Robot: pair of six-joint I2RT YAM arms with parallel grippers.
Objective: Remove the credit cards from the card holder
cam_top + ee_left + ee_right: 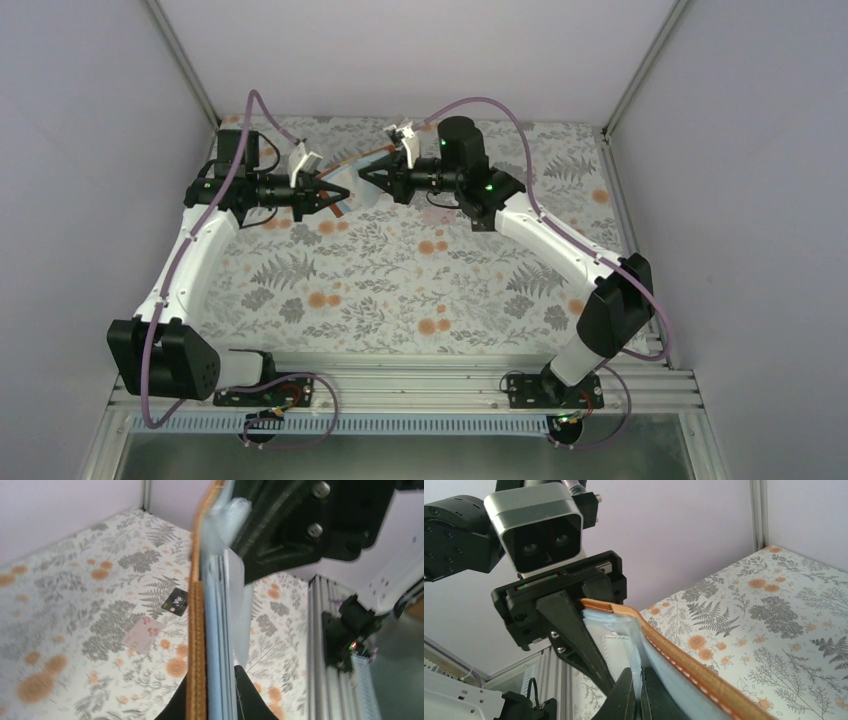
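Observation:
The card holder (196, 645), rust-brown outside and pale blue-grey inside, hangs in the air edge-on between both arms at the back of the table (400, 280). My left gripper (212, 702) is shut across its whole thickness. My right gripper (640, 696) is shut on one thin pale-blue inner leaf of the card holder (684, 662); whether a card lies in that pinch I cannot tell. In the top view the left gripper (343, 196) and right gripper (362, 177) meet tip to tip. A black credit card (175, 601) and a pale pink one (143, 634) lie flat on the floral cloth below.
The left arm's finger (574, 630) and wrist camera (539, 535) fill the right wrist view's left side. An aluminium rail (325, 645) runs along the table's edge. Pale walls and corner posts (630, 90) enclose the floral table.

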